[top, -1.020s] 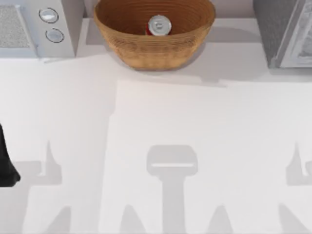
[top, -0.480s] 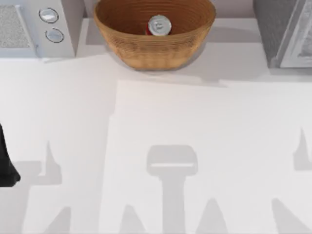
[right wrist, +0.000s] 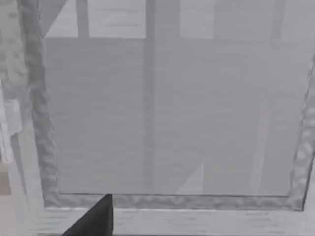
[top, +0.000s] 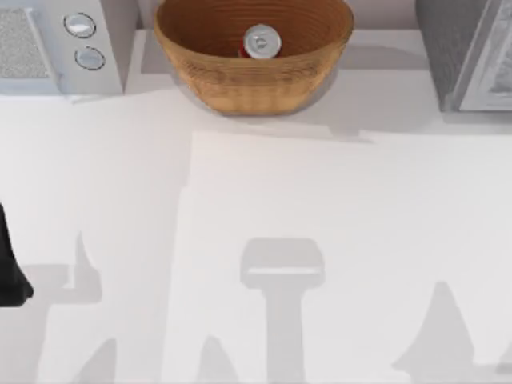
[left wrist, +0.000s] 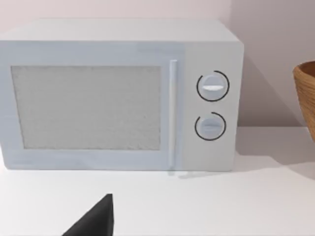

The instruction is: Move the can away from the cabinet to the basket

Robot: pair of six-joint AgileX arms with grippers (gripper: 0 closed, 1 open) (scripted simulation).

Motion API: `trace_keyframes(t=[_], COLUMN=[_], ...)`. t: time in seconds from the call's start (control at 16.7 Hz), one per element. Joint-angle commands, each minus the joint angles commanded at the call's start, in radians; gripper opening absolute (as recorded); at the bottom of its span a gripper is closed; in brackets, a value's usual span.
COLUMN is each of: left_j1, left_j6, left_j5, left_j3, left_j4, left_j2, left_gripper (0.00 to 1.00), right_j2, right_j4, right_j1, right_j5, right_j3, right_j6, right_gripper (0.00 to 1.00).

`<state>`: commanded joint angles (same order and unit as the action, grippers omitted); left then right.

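Nearest, our left arm (top: 11, 268) sits cut off at the counter's (top: 320, 208) left edge; we cannot tell how either arm's jaws stand. Farther back, the can (top: 262, 42) stands upright inside the basket (top: 248, 84), its red side mostly hidden. The cabinet (top: 460, 48) is cropped at the far right.

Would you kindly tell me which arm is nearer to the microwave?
Left. The left arm sits at the table's left edge, on the microwave's side, in front of it. The right arm faces the cabinet door up close, at the table's far right.
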<state>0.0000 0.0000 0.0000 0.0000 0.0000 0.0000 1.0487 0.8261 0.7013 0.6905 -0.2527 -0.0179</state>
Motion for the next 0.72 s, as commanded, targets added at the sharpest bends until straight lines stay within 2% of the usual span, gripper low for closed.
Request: trace_keyframes(t=[0.36, 0.54, 0.72], left_j1=[0.000, 0.000, 0.000], left_j6=[0.000, 0.000, 0.000], left_j5=[0.000, 0.000, 0.000], left_j3=[0.000, 0.000, 0.000], left_j4=[0.000, 0.000, 0.000], left_j2=[0.000, 0.000, 0.000], left_gripper=[1.00, 1.00, 1.00], right_j2=[0.420, 0.498, 0.503], right_j4=[0.316, 0.378, 0.381], right_j1=[0.265, 0.320, 0.324], right_j5=[0.262, 0.317, 0.320], right_j3=[-0.093, -0.113, -0.115], right_j6=[-0.008, -0.010, -0.010], right_gripper=[1.00, 1.00, 1.00])
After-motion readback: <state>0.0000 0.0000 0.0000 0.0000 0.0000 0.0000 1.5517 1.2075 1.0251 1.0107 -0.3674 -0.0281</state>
